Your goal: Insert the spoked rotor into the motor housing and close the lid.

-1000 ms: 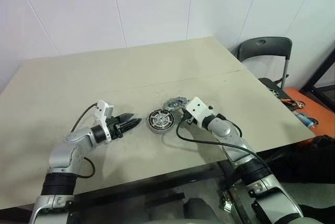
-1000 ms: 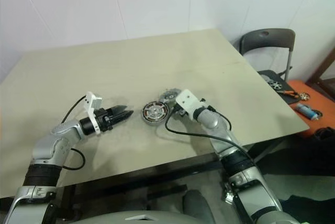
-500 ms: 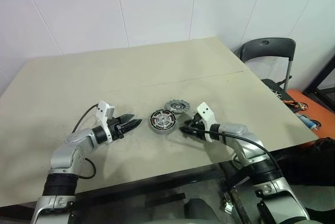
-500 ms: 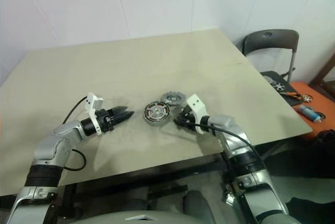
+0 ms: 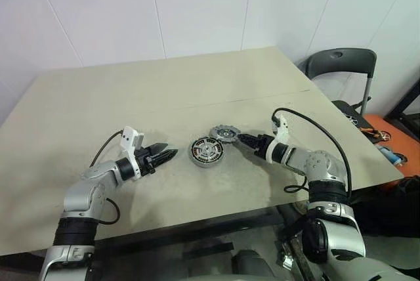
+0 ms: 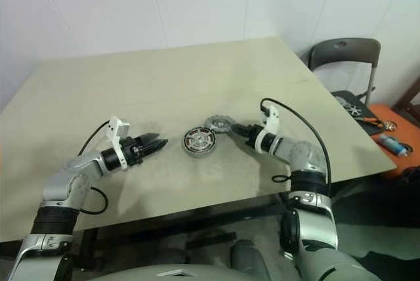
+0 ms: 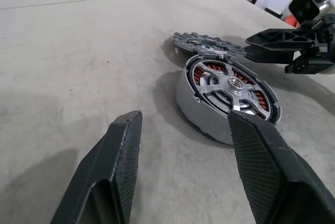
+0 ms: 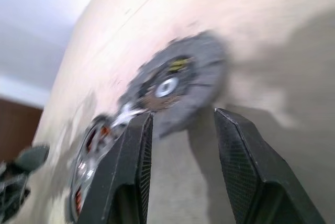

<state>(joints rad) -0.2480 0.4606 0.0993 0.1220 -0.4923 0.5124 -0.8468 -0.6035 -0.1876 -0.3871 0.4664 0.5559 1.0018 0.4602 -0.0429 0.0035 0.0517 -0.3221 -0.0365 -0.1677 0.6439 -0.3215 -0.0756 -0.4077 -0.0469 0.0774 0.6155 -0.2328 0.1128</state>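
On the beige tabletop (image 5: 98,97), the left end effector (image 5: 168,154), fingers apart and empty, points at the round dark-rimmed motor housing (image 5: 207,152) with copper windings, silver spoked rotor (image 7: 230,85) apparently seated. Touching it, the grey toothed lid (image 5: 224,134). Right end effector (image 5: 245,139), fingers apart, must next grasp the lid

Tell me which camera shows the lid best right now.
The right wrist view: the lid sits large just beyond the open right gripper, toothed edge and centre visible. The left wrist view shows it at a slant behind the motor housing. The head views show it small, tilted, one edge on the housing's rim.
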